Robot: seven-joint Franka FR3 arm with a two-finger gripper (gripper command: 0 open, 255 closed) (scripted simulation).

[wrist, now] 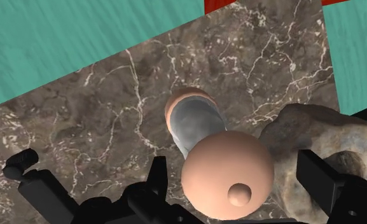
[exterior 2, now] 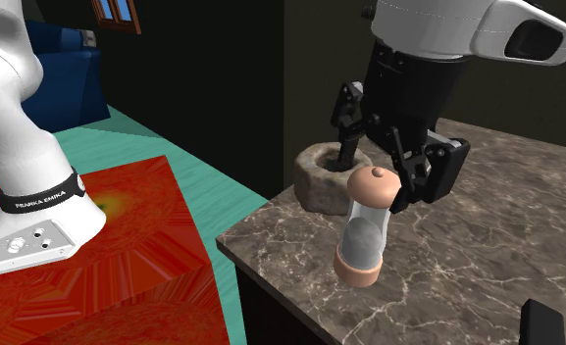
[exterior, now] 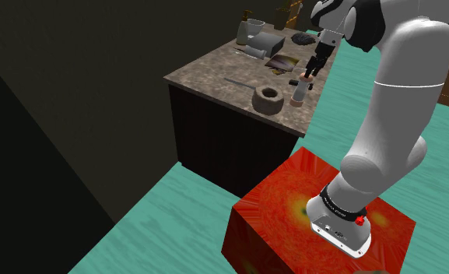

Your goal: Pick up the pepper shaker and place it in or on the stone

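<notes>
Shoulder view: the pepper shaker [exterior: 298, 93] stands upright on the marble counter [exterior: 215, 72], just beside the stone [exterior: 268, 98] and near the counter's edge.

Hazard: the shaker is tall and narrow. An off-centre closure would likely tip it against the stone or toward the edge.

Second exterior view: the gripper [exterior 2: 377, 178] hangs directly above the shaker, with its jaws straddling the rounded cap.

Wrist view: the fingers [wrist: 151, 197] are spread wide. The cap sits between them with a gap on each side. There is no contact, so nothing is grasped.
</notes>
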